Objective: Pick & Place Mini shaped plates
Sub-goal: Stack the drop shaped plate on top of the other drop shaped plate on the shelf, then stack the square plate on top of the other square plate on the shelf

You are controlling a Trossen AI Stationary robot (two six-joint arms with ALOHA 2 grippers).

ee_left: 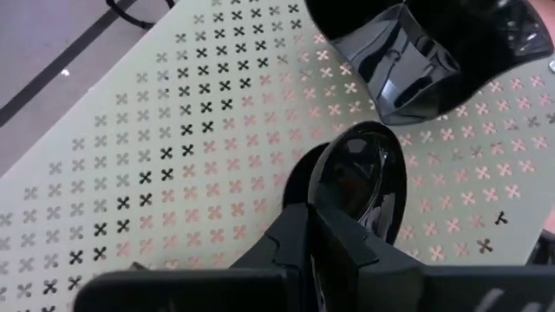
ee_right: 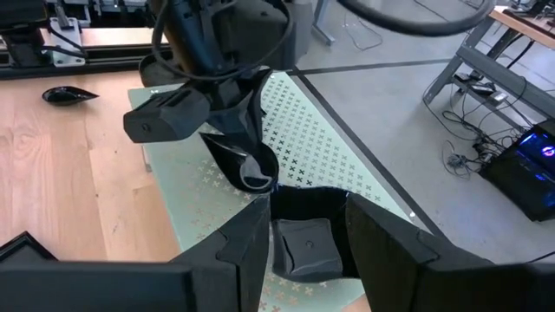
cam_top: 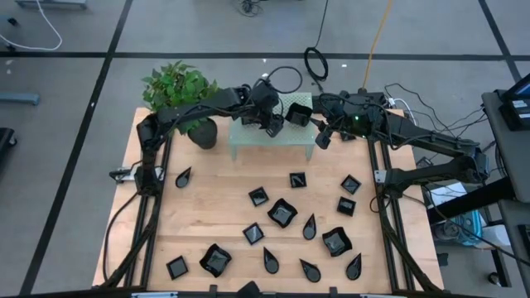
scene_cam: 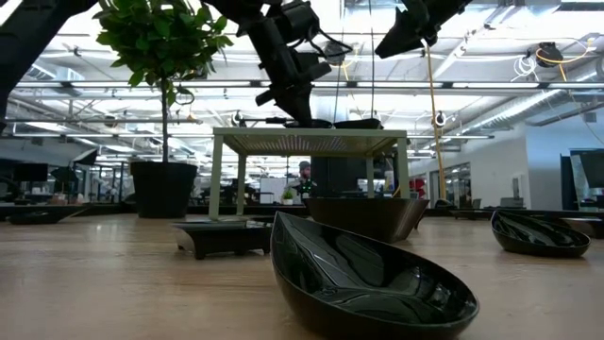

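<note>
The pale perforated stand (cam_top: 273,132) at the table's far edge carries a wavy-edged square plate (cam_top: 299,115), glossy black, near its right end. The left gripper (cam_top: 272,126) pinches a teardrop plate (ee_left: 357,178) just over the stand — its tip hidden by the fingers. The right gripper (cam_top: 325,136), spread, hovers beside the stand. Other mini plates (cam_top: 282,213) lie scattered on the wooden table (cam_top: 215,199); a potted plant (cam_top: 184,91) stands far left.

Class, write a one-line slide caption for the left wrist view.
Left gripper holds a teardrop plate over the perforated stand.
</note>
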